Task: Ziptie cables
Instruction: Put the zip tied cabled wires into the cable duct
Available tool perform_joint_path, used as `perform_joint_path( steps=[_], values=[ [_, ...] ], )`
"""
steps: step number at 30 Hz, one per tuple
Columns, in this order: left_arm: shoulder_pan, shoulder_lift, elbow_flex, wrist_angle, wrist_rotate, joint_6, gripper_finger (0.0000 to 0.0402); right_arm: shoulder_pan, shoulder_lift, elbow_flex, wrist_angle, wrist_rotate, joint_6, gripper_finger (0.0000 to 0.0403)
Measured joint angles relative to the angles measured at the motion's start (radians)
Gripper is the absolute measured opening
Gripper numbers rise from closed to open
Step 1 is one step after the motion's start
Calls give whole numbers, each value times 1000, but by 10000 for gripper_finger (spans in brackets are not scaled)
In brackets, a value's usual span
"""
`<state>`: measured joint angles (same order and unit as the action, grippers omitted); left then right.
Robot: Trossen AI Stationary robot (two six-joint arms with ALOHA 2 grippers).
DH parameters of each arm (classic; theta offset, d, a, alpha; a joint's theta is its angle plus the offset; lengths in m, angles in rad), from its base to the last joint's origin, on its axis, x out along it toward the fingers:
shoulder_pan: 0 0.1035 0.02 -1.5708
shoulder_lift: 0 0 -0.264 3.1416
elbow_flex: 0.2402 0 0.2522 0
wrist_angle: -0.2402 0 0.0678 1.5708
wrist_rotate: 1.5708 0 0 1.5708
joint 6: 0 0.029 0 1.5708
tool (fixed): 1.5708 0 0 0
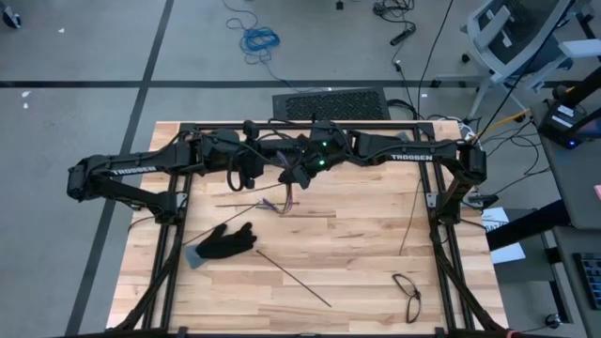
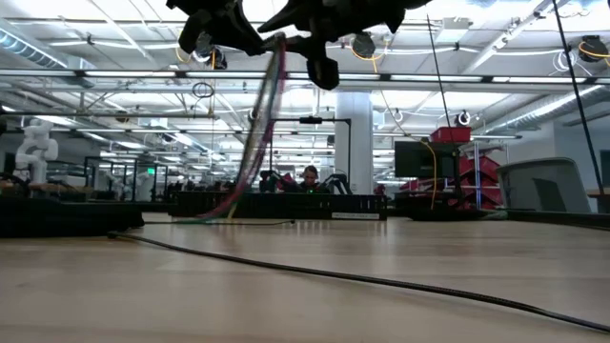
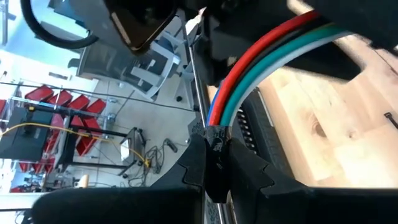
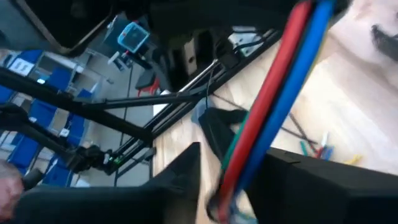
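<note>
Left gripper (image 3: 214,163) clamped shut on the cables (image 3: 261,59), pinning the bundle above the table (image 1: 376,244) so it hangs loose. Right gripper (image 4: 233,180) straddles the same bundle alongside; can't tell if it grips. Probably leaves room to loop a tie.

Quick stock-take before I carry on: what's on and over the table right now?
cables: one bundle, red, blue, green, white among others, hanging from the grippers above the table's far middle
glove: one, black, left of centre
thin straight strips: several, black, across the middle
glasses: one pair, dark, near right
table: one, light wood
left gripper: fingers shut on cables
right gripper: around the cables, grip unclear
</note>
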<state>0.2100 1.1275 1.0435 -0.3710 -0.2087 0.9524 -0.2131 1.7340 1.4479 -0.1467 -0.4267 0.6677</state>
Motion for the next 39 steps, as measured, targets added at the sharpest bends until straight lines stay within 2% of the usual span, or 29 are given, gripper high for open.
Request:
perform_joint_path(
  steps=[6, 10, 18, 22, 26, 29, 34, 36, 39],
  values=[
    [-1, 0, 0, -4, 8, 5, 41, -1, 0, 0, 17, 39, 21, 182],
    [11, -1, 0, -2, -25, 4, 41, -9, 0, -1, 110, 55, 21, 215],
    [52, -56, 0, -109, -56, -4, 41, -58, -48, -1, 90, 75, -102, 223],
    [61, -82, -1, -135, -60, -4, 41, -105, -102, 0, 52, 152, -187, 218],
    [73, -106, -2, -202, -91, -18, 41, -169, -168, 0, -110, 226, -249, 217],
    [91, -115, -2, -246, -99, -91, 41, -206, -210, 0, -274, 255, -272, 217],
    [92, -119, -2, -285, -67, -160, 41, -207, -253, 0, -544, 313, -316, 217],
    [85, -117, -2, -262, -36, -161, 41, -192, -260, 0, -653, 365, -335, 217],
    [73, -104, -2, -141, 72, -211, 41, -168, -257, 0, -783, 438, -344, 217]
  ],
)
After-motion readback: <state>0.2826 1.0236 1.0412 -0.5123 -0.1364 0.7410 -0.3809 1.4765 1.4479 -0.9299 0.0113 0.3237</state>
